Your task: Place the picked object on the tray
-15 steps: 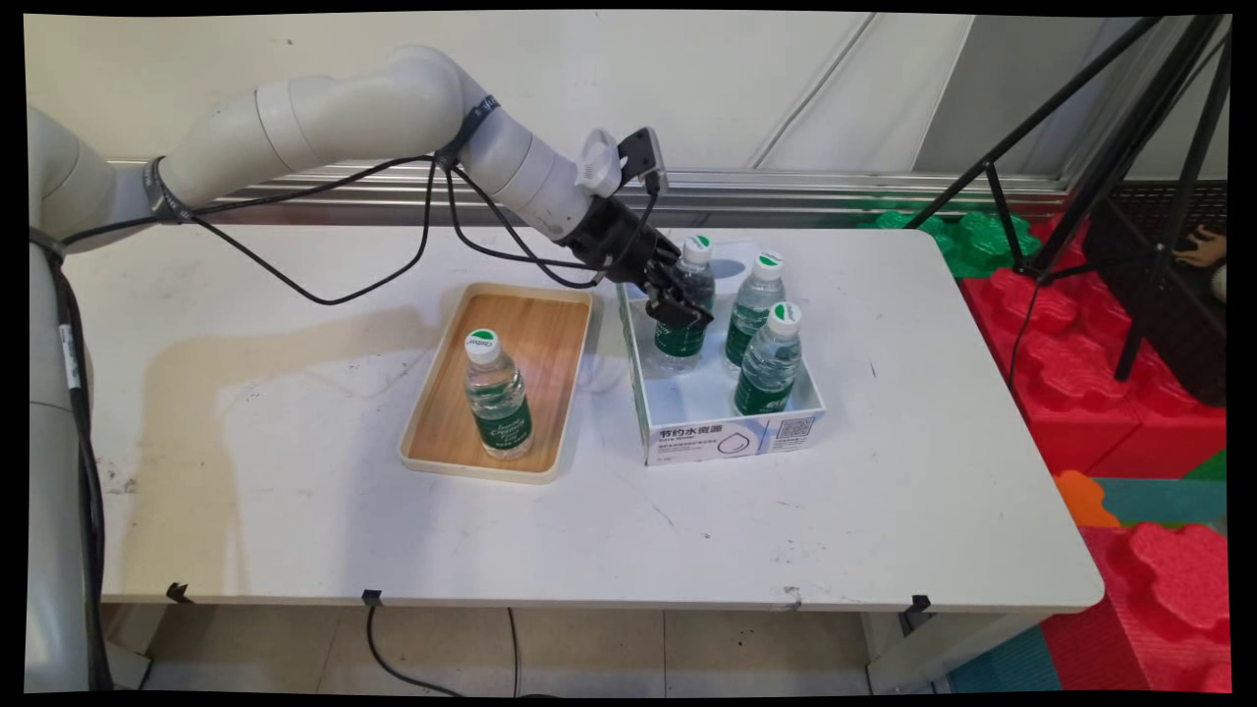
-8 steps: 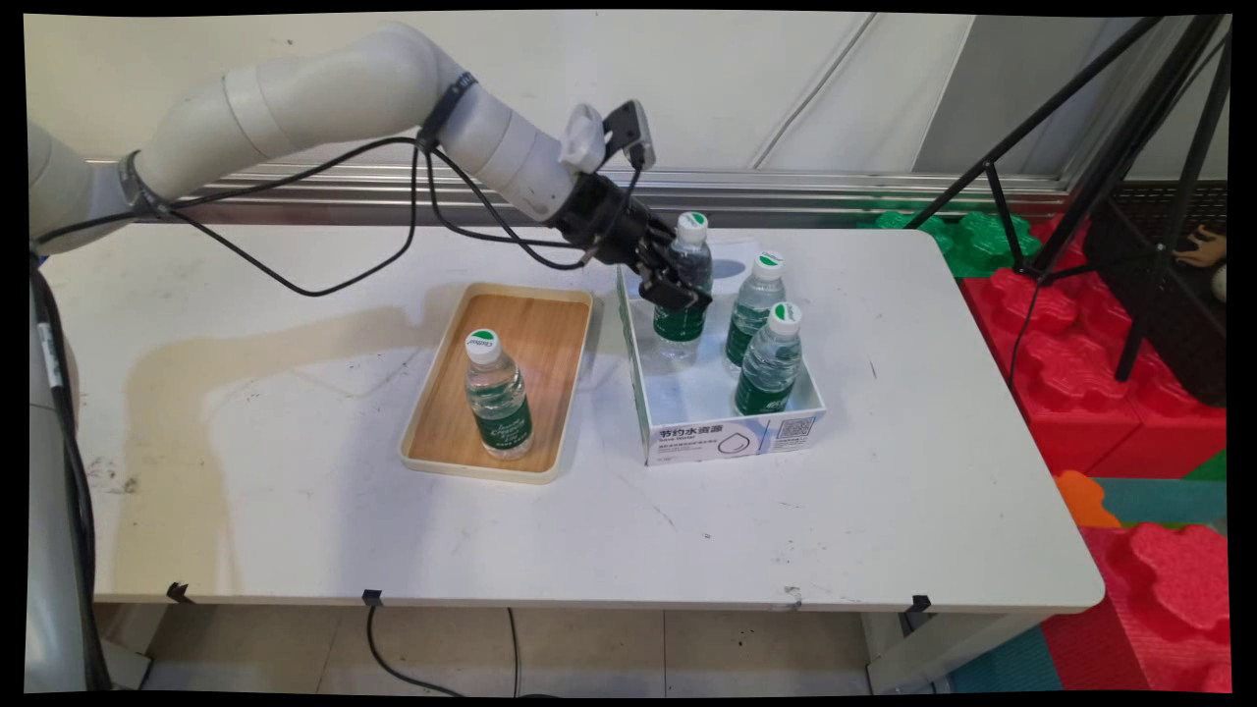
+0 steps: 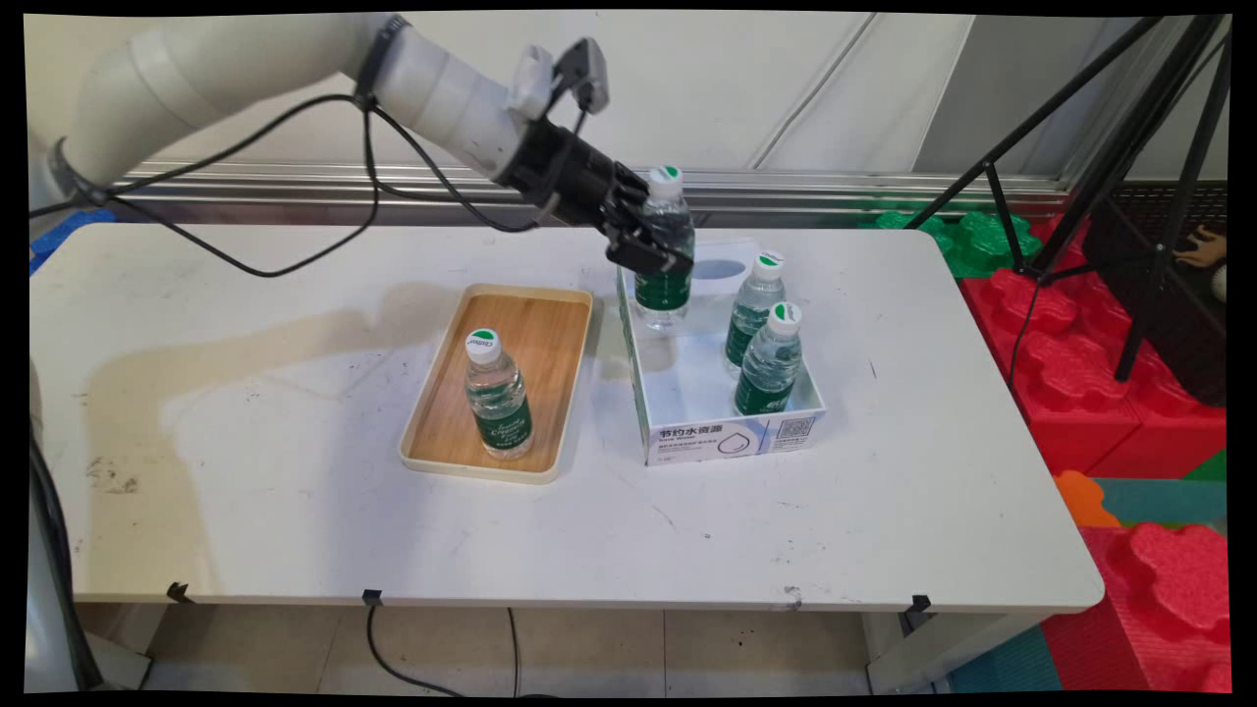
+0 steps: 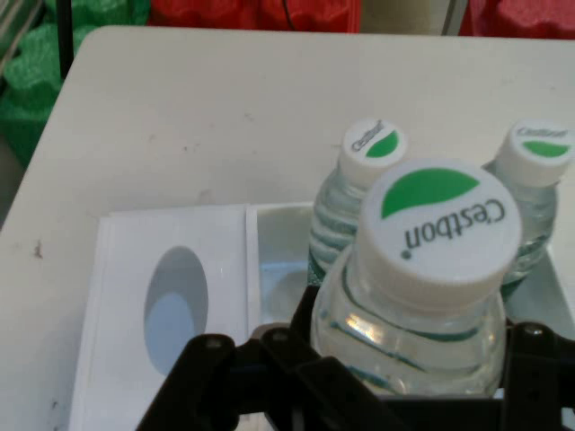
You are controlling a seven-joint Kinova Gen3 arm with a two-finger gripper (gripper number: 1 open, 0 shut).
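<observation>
My gripper [image 3: 650,247] is shut on a clear water bottle [image 3: 664,253] with a green label and a white cap, held upright in the air above the far left part of the white box [image 3: 732,437]. In the hand view the held bottle [image 4: 422,287] fills the lower middle, clamped between the black fingers [image 4: 269,368]. Two more bottles [image 3: 766,358] stand inside the box on its right side, seen beyond the held one as two bottles [image 4: 359,193]. Another bottle [image 3: 498,396] stands upright on the wooden tray [image 3: 545,334], left of the box.
The white table [image 3: 295,511] carries the tray and the box side by side near its middle. A black tripod [image 3: 1129,177] and red and green foam blocks [image 3: 1070,393] stand off the table's right end. Black cables [image 3: 295,196] hang from the arm above the far left.
The gripper has risen with the bottle, lifting it from the box floor up and slightly left. The other bottles have not moved.
</observation>
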